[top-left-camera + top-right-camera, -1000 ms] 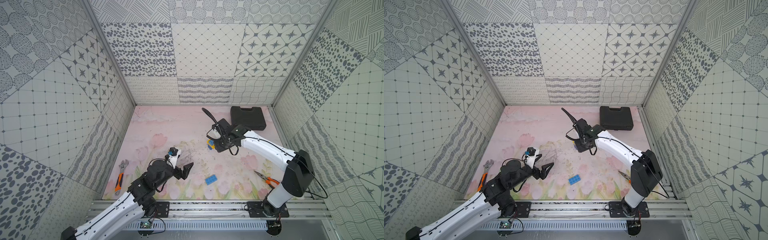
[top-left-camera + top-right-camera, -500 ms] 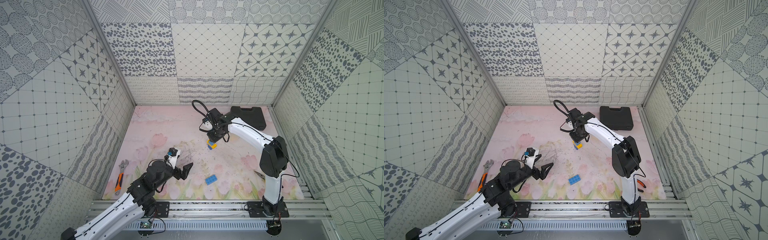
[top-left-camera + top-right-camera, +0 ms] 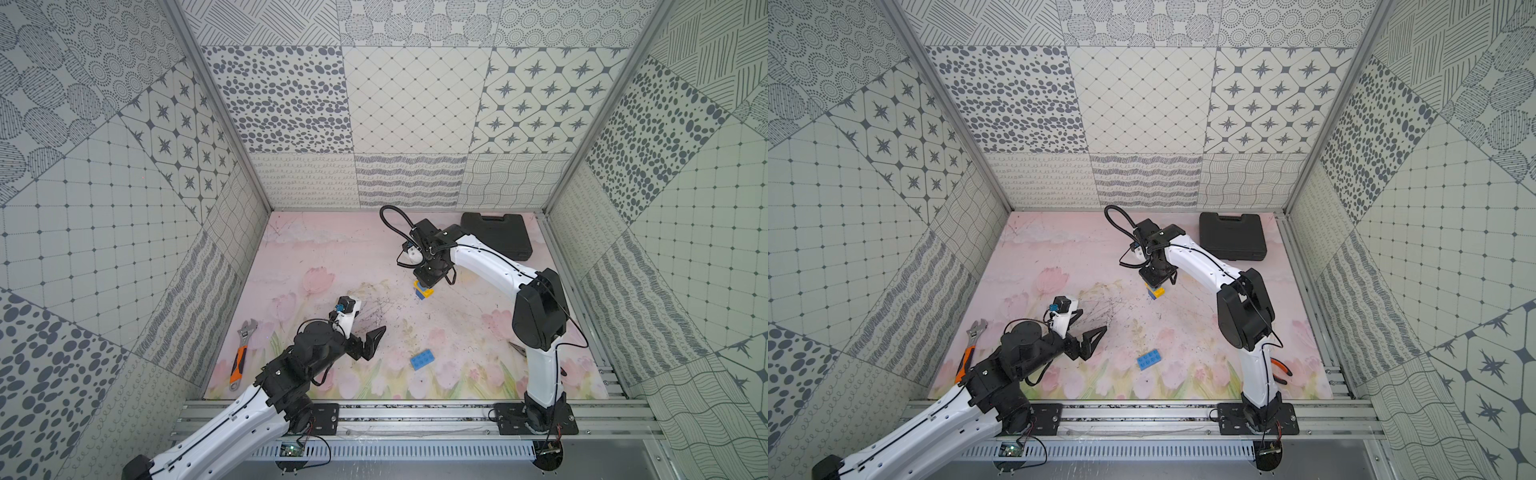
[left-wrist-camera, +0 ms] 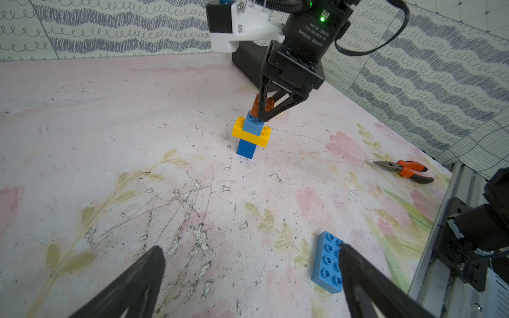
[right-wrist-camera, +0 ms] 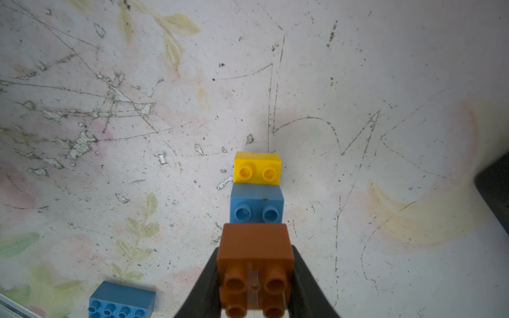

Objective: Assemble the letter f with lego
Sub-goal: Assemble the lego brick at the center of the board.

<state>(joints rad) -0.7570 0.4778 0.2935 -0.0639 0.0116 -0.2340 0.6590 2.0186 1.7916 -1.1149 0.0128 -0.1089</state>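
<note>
Surroundings: patterned walls [image 3: 415, 104] enclose a floral desk [image 3: 332, 257]
Stack [image 4: 252, 135]: stands mid-desk; base brick [image 4: 246, 148] blue and square, yellow brick [image 5: 257, 168] across it, top blue brick [image 5: 256, 203] above
Long blue brick [image 4: 327, 261]: lies flat and loose, well apart from the stack, toward the front
Right end effector [image 4: 265, 117]: clamped on the brown brick [image 5: 254, 242], held just above and behind the stack top, slightly tilted; contact with the top studs cannot be told
Left end effector [image 4: 249, 252]: jaws wide, empty, hovering well above the desk, to the left of the long blue brick
Step in hand: seating the brown brick on the stack; judged not yet pressed home
Next move: square the brown brick over the top studs, then press straight down; the one small base means off-centre force could topple the stack
Remaining: long blue brick, probably the upper arm
Change from earlier frame: right arm has swung its elbow inward, carrying its end effector from beside the stack to over it; left arm and long blue brick unchanged
</note>
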